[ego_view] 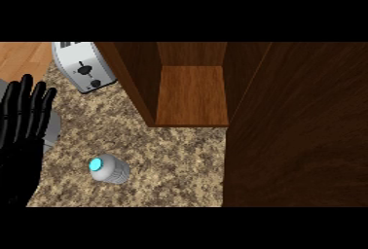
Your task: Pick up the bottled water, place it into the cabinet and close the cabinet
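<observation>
**Bottle on counter, untouched; cabinet open**

Bottled water [109, 169] standing on the granite counter [173, 155], seen nearly from above: blue cap toward the left, pale body foreshortened below it. Out in front of the open cabinet [193, 97], apart from its wooden shelf. Not yet picked up.

Handling, judged: small, probably light, rigid enough though thin-walled; smooth sides likely slippery. Round body, so liable to roll if tipped. Best taken around the middle of the body, fingers one side and thumb the other, below the cap.

Left hand [22, 131] at the left edge, fingers straight and pointing up, spread slightly, holding nothing; resting, near the bottle but not touching. Right hand not seen anywhere.

Cabinet door [302, 126] swung wide, filling the right side. Toaster [84, 65] at upper left, well clear.
</observation>
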